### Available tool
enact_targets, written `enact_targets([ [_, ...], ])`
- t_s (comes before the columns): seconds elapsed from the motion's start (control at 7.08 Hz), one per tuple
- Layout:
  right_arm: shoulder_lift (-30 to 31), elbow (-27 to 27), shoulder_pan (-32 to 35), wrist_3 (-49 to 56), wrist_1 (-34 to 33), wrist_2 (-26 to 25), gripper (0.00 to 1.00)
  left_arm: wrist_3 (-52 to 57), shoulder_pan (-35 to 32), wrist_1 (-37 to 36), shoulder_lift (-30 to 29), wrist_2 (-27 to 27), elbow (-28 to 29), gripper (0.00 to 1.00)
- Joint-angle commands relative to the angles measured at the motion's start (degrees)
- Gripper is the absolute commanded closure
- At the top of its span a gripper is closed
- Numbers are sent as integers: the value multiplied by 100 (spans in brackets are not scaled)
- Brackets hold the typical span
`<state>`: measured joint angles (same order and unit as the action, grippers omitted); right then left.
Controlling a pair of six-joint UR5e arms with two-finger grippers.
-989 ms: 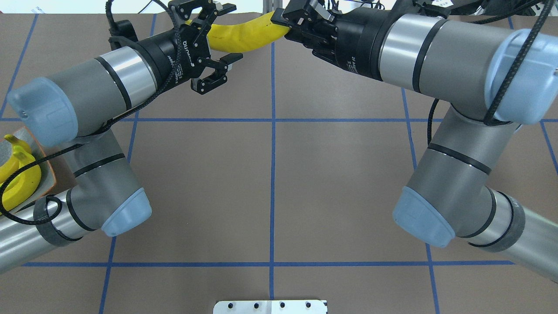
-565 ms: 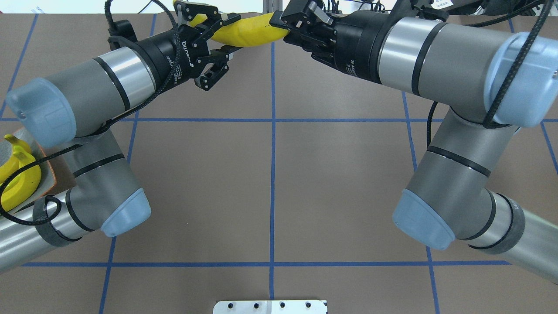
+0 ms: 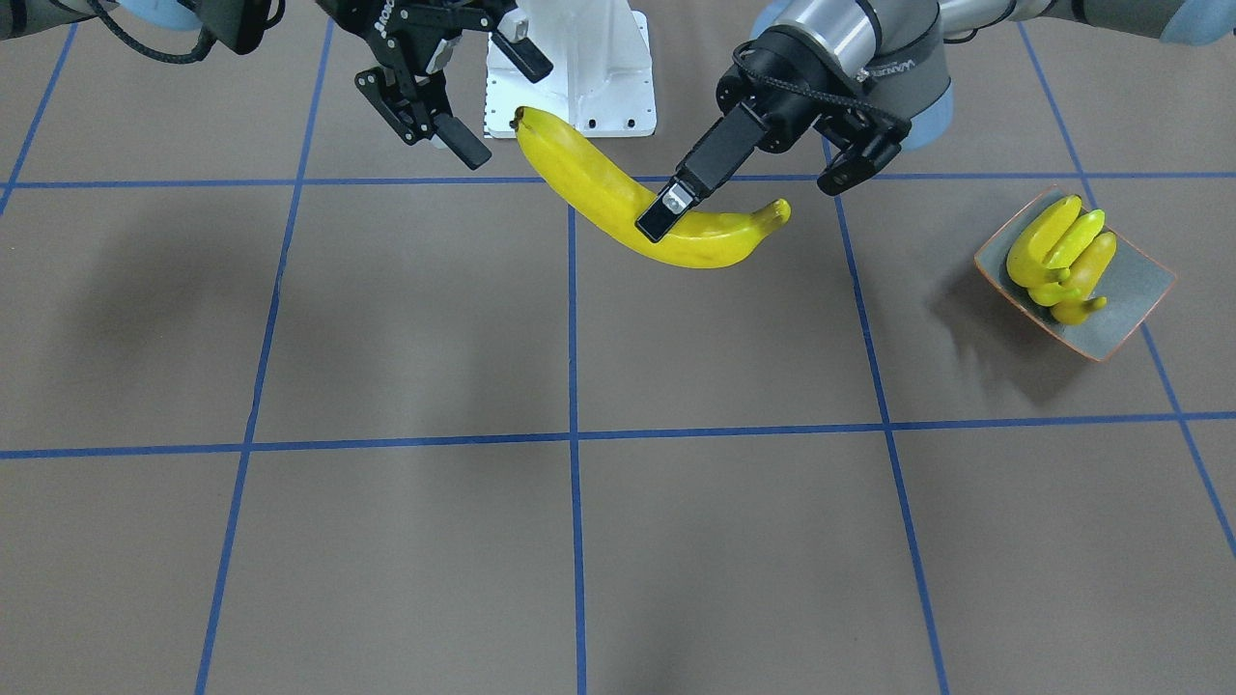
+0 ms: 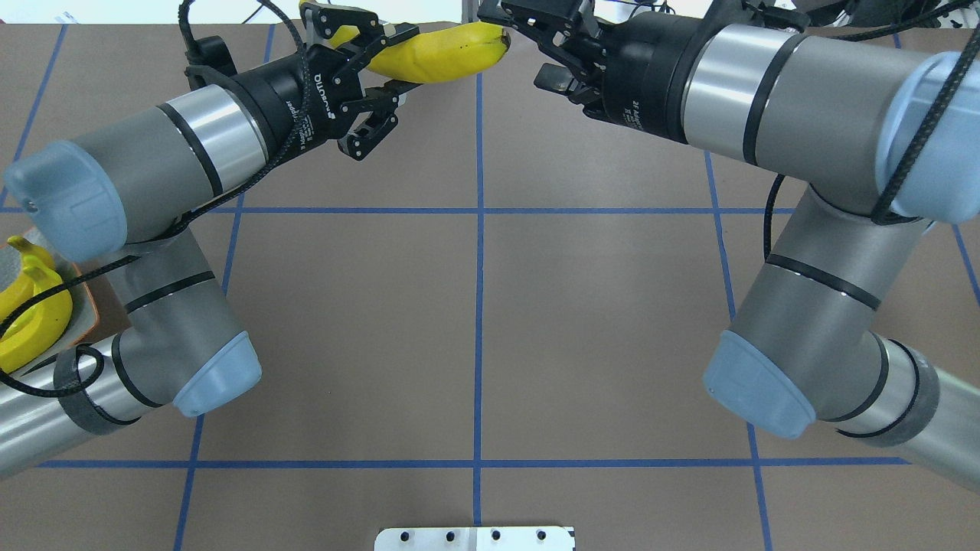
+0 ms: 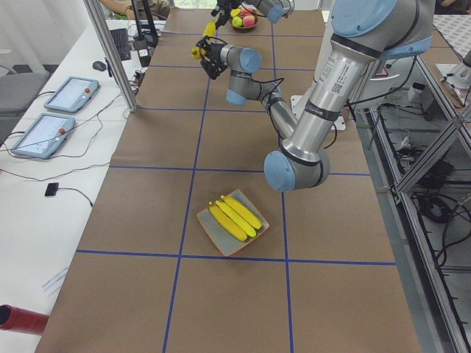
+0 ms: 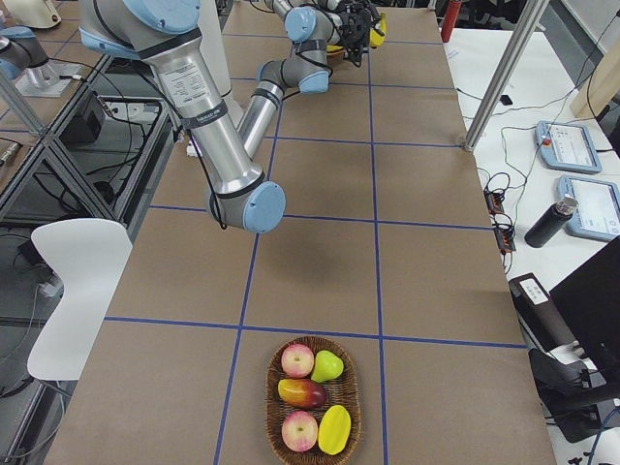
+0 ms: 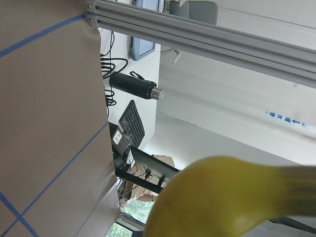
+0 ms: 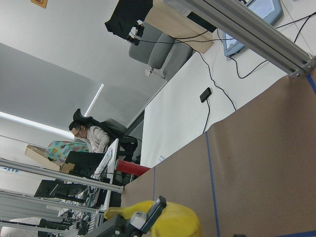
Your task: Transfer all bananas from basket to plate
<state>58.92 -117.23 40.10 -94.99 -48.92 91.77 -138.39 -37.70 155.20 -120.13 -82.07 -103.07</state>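
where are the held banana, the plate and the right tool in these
held banana [image 3: 594,193], exterior front-facing view, on its yellow body, towards the blunt end
plate [image 3: 1132,288], exterior front-facing view, on the bare grey inside beside the bananas lying in it
right tool [image 3: 503,111], exterior front-facing view, midway between its open fingertips

Six views around one table [image 4: 344,306]

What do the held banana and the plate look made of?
The held banana looks like moulded plastic: smooth, evenly yellow skin with a soft sheen. The plate may be glazed ceramic or melamine: smooth grey surface, thin orange rim.
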Motion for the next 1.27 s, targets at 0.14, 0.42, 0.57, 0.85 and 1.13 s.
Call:
enact_targets([
  [0.14,646,190,917,603,-47,1303,0,817,-18,-16,567,-307,-308,100],
  [0.42,1128,419,1638,1347,-47,2306,0,1330,-36,10,1497,-957,-773,100],
  [0.57,1487,516,2016,1952,-47,2807,0,1898,-36,254,1954,-1117,-863,100],
  [0.85,2156,718,2903,3296,-47,3861,0,2952,-79,895,3025,-1721,-864,100],
  [1.13,2806,929,3633,4780,-39,4522,0,4707,-89,1187,3827,-2414,-785,100],
])
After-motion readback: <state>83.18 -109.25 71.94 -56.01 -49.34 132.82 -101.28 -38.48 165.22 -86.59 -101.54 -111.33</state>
